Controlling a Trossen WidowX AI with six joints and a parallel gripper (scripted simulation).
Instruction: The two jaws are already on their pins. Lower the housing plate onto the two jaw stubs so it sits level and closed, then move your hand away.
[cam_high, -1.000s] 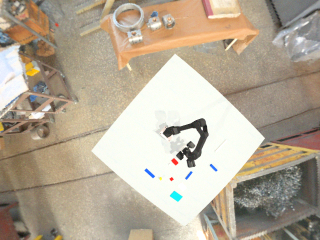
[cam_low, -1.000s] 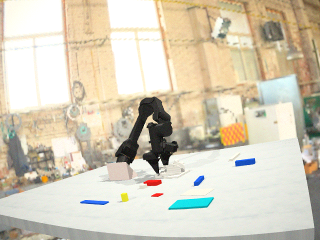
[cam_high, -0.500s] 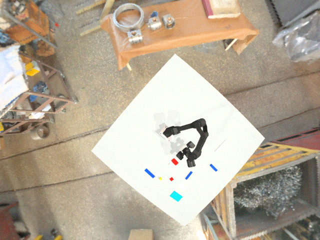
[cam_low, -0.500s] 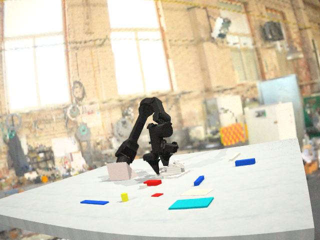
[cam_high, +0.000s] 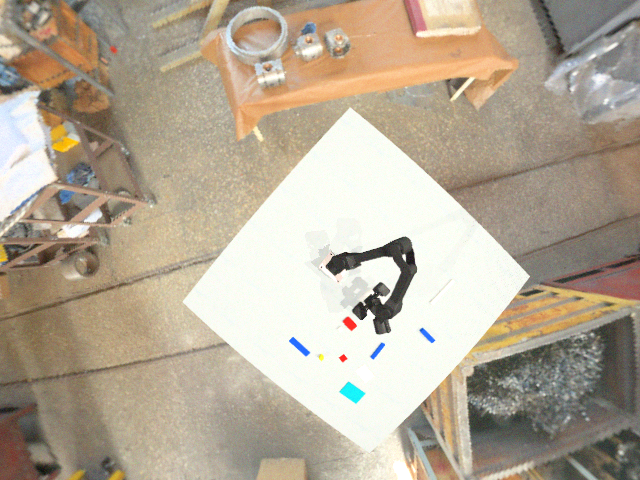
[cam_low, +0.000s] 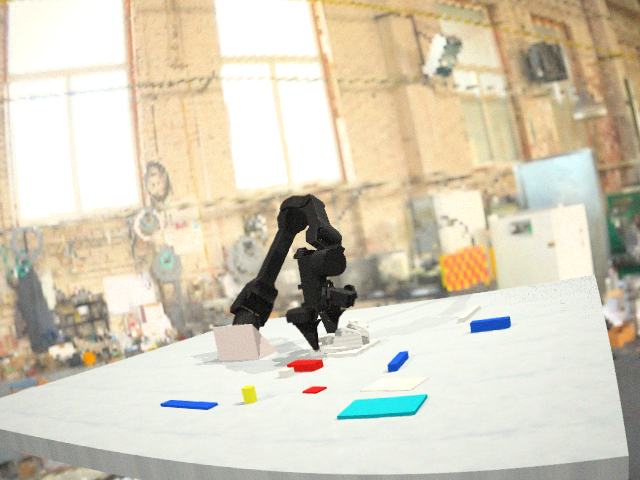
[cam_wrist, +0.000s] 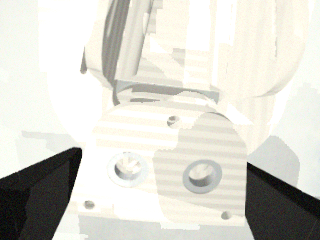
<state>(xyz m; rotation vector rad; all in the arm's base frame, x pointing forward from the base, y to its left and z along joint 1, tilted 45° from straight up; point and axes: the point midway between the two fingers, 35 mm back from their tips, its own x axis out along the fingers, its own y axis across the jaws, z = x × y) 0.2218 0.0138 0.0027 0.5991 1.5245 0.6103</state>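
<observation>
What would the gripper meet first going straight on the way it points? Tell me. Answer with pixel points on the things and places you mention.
Probably the pale assembly (cam_low: 351, 338) (cam_wrist: 260, 60) just beneath the housing plate (cam_wrist: 165, 150) between the gripper's (cam_low: 323, 341) (cam_wrist: 164, 190) fingers; the remaining gap is unclear.

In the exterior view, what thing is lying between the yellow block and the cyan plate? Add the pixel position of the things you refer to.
The small flat red piece (cam_high: 343, 358) (cam_low: 314, 390) lies between them, as the exterior view shows.
</observation>
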